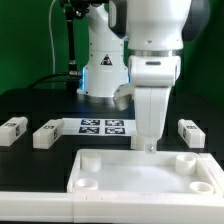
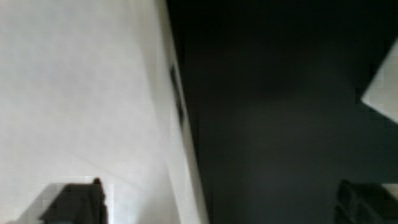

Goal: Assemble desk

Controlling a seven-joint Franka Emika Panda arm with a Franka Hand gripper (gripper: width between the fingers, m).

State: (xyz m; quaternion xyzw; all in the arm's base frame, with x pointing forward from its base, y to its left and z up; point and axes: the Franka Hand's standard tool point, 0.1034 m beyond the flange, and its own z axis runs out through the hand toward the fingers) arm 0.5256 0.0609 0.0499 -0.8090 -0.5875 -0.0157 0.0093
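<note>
The white rimmed tabletop lies at the front of the black table, with round sockets at its corners. My gripper points straight down over the tabletop's far rim. In the wrist view the gripper is open: one dark finger is over the white tabletop, the other over the black table, with the rim edge between them. It holds nothing. Three short white legs show: two at the exterior view's left and one at its right. A fourth leg is not visible.
The marker board lies flat behind the tabletop, in front of the robot's base. A white corner shows at the wrist view's edge; I cannot tell what it is.
</note>
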